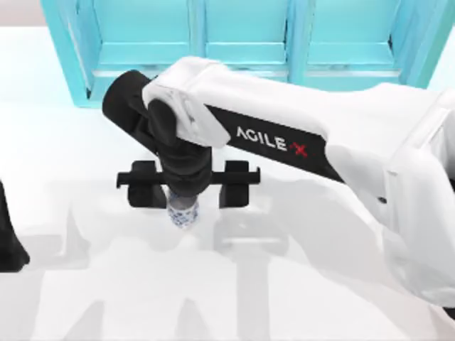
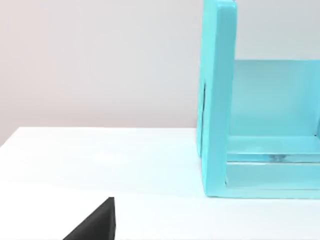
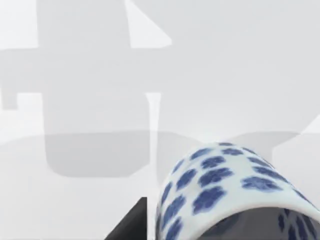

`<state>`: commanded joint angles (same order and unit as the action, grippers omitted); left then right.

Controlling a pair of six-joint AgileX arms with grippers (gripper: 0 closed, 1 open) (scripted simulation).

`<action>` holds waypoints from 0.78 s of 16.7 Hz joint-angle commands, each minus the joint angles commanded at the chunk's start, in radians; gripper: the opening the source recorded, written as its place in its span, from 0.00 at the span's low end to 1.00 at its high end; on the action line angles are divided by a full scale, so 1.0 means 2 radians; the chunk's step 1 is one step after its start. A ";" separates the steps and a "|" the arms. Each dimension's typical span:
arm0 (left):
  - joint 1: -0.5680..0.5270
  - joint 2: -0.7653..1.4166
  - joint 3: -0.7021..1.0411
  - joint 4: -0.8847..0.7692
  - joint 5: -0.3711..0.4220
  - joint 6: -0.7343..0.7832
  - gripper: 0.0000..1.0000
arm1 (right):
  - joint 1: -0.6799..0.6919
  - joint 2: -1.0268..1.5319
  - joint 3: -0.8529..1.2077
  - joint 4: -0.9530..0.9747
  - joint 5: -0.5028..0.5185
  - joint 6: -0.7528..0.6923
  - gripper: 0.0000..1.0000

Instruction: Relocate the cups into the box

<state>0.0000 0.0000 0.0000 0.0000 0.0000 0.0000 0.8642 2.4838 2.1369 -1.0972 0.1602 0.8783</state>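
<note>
A small white cup with a blue floral pattern (image 1: 183, 212) stands on the white table left of centre. In the right wrist view the same cup (image 3: 225, 185) is very close, its rim towards the camera. My right gripper (image 1: 189, 193) hovers directly over it, open, with its two black fingers (image 1: 235, 186) spread wide on either side, the left one almost against the cup's wall. One dark finger (image 3: 131, 225) edges into the right wrist view beside the cup. The box is at the back of the table. My left gripper (image 1: 7, 241) is parked at the table's left edge.
The big turquoise box runs along the back of the table; its end wall (image 2: 218, 100) stands ahead in the left wrist view. My right arm (image 1: 284, 138) stretches from the right across the table's middle. White tabletop (image 1: 106, 298) lies in front.
</note>
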 joint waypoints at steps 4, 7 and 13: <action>0.000 0.000 0.000 0.000 0.000 0.000 1.00 | 0.000 0.000 0.000 0.000 0.000 0.000 0.32; 0.000 0.000 0.000 0.000 0.000 0.000 1.00 | 0.000 0.000 0.000 0.000 0.000 0.000 0.10; 0.000 0.000 0.000 0.000 0.000 0.000 1.00 | 0.000 0.000 0.000 0.000 0.000 0.000 0.00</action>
<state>0.0000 0.0000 0.0000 0.0000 0.0000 0.0000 0.8642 2.4838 2.1369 -1.0972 0.1602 0.8783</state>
